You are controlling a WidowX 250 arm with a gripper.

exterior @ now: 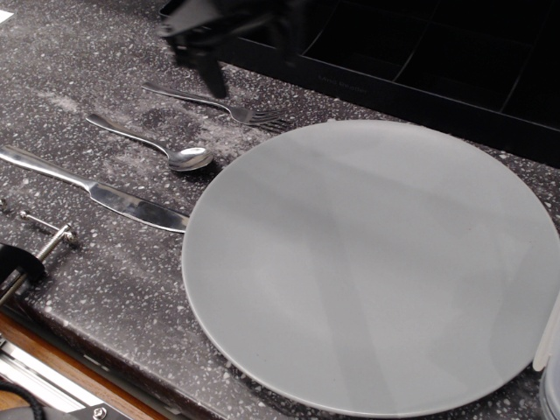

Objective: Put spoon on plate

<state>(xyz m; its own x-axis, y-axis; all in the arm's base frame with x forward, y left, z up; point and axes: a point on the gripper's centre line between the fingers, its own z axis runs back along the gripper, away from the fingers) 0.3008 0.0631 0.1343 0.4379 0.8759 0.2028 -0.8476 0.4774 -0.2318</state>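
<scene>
The spoon (166, 149) lies on the dark speckled counter left of the plate (372, 262), with its bowl toward the plate rim and not touching it. The plate is bare. My gripper (249, 54) is blurred at the top of the view, above the fork and the tray's front edge and beyond the spoon. Its jaws stand apart with nothing between them. One dark finger (211, 77) hangs over the fork's handle.
A fork (219, 105) lies beyond the spoon and a knife (96, 188) lies in front of it. A black compartmented tray (411, 52) runs along the back. A metal fixture (44, 236) sits at the front left edge. A clear container (549, 367) is at the right edge.
</scene>
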